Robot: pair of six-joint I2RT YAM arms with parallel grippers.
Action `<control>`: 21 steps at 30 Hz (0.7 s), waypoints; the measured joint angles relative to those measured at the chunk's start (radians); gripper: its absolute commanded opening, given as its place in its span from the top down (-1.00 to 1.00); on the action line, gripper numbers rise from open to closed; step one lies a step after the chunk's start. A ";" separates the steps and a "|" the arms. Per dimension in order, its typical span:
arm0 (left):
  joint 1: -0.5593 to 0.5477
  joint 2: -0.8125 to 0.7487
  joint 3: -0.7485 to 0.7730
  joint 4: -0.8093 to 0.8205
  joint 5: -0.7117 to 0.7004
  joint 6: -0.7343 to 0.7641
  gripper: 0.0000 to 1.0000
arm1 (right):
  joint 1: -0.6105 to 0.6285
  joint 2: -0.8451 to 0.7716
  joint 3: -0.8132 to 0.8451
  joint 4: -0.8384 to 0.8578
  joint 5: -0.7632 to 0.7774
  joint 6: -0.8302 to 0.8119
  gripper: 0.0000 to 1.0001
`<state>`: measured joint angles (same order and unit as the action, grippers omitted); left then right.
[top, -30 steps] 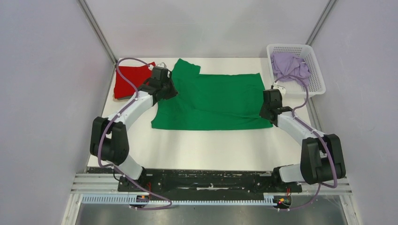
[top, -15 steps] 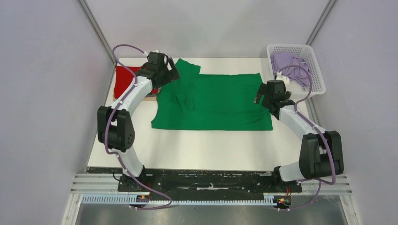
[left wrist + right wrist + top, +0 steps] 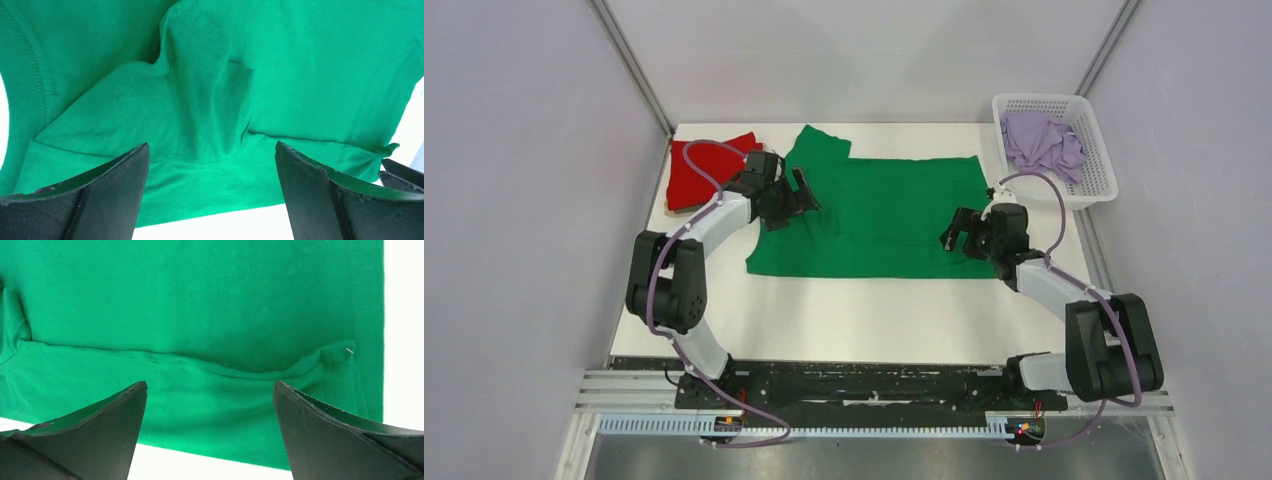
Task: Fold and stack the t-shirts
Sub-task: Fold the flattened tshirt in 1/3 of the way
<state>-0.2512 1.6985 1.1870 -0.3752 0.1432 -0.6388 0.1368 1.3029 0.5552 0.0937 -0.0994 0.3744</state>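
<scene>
While the left gripper [image 3: 807, 192] and right gripper [image 3: 952, 232] hover, fingers apart, over the green shirt [image 3: 884, 225], pinching one layer could skew its fold.

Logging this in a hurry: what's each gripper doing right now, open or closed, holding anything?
The left gripper is open, holding nothing, over the green t-shirt.
The right gripper is open, holding nothing, over the same shirt.

The bright green fabric t-shirt [image 3: 884, 215] lies spread mid-way on the white table [image 3: 854, 310]. The red fabric t-shirt [image 3: 692, 180] lies at its left, toward the far corner. At far right stands the white plastic lattice basket [image 3: 1100, 160], with the pale lilac t-shirt [image 3: 1042, 140] in it.
</scene>
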 measured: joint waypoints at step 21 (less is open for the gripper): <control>0.021 0.003 -0.251 0.238 0.028 -0.045 -0.99 | 0.005 0.154 -0.002 0.107 0.068 0.012 -0.96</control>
<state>-0.2302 1.7020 0.9363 -0.1371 0.1715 -0.6842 0.1413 1.4567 0.5537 0.2005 -0.0315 0.3862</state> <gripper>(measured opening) 0.993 0.979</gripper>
